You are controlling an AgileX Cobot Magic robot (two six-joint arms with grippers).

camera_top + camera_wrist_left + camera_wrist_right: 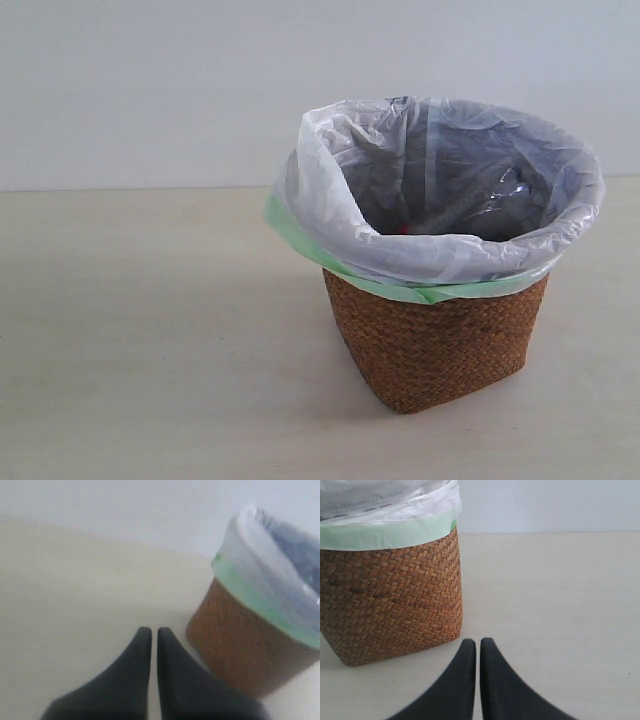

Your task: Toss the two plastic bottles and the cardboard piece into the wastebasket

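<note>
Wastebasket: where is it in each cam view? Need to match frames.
Exterior view: wastebasket right of centre.
Left wrist view: wastebasket beside the left pincer, partly cropped.
Right wrist view: wastebasket beside the right pincer, partly cropped.
Shared landmark: green bag band below the white liner.

A: What's on the table [130, 360]?
B: One wastebasket [435, 345], right of centre, upright. Brown weave, tapered. The white bag [325, 190] is folded over the rim, with a green bag [430, 294] edge showing under it.
A: Contents?
B: A clear bottle [497, 190] lies against the far right inner side. There's a small red patch [403, 228] low behind the near rim. Can't tell what it is.
</note>
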